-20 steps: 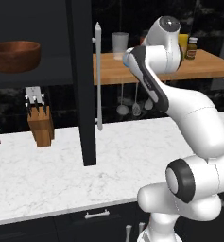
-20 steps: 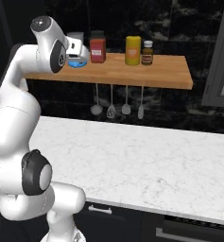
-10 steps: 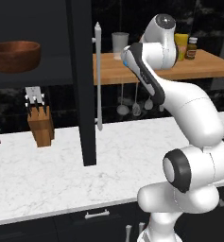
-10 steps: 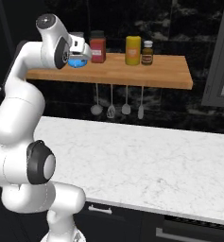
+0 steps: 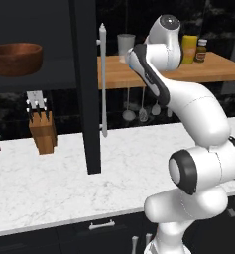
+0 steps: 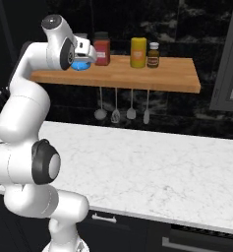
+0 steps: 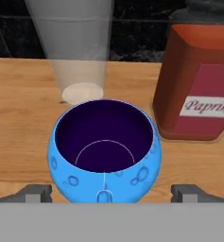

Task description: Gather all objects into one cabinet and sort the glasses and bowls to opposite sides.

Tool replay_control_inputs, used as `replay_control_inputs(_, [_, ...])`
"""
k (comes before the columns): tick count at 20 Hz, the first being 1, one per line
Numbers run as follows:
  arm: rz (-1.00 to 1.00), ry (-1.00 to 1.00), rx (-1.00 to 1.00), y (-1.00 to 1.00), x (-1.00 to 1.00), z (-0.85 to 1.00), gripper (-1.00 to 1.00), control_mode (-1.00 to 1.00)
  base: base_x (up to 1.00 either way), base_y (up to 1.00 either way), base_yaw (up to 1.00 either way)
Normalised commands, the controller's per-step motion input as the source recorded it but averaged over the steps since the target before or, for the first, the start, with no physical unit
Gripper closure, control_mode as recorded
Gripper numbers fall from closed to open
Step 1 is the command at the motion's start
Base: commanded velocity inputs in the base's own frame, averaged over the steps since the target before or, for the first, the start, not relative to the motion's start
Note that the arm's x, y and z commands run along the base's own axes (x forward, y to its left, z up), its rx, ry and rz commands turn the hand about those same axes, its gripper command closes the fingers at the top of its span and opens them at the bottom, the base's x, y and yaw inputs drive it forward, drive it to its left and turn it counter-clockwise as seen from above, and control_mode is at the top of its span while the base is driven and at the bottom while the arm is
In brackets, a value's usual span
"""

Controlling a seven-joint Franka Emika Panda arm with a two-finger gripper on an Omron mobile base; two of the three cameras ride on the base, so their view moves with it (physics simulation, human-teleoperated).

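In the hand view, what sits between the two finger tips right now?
The small blue bowl sits between the open gripper's fingertips on the wooden shelf; tumbler and paprika jar stand behind it.

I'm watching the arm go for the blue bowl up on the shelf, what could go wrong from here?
The blue bowl is round and glossy, so it may slip or tip as the open jaws close on it. The tumbler stands just behind it and the paprika jar close beside, so pushing further in might knock either over on the shelf.
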Motion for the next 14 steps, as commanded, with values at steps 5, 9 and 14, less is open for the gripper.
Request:
replay_control_inputs(5, [0.00,0.00,0.00,0.13,0.04,-0.04,-1.00,-1.00,0.00,0.00,0.00])
replay_control_inputs(9, [0.00,0.00,-0.04,0.27,0.00,-0.16,-1.00,-1.00,0.00,0.00,0.00])
replay_control_inputs(14, [0.00,0.00,-0.01,0.14,0.00,-0.11,1.00,-1.00,0.00,0.00,0.00])
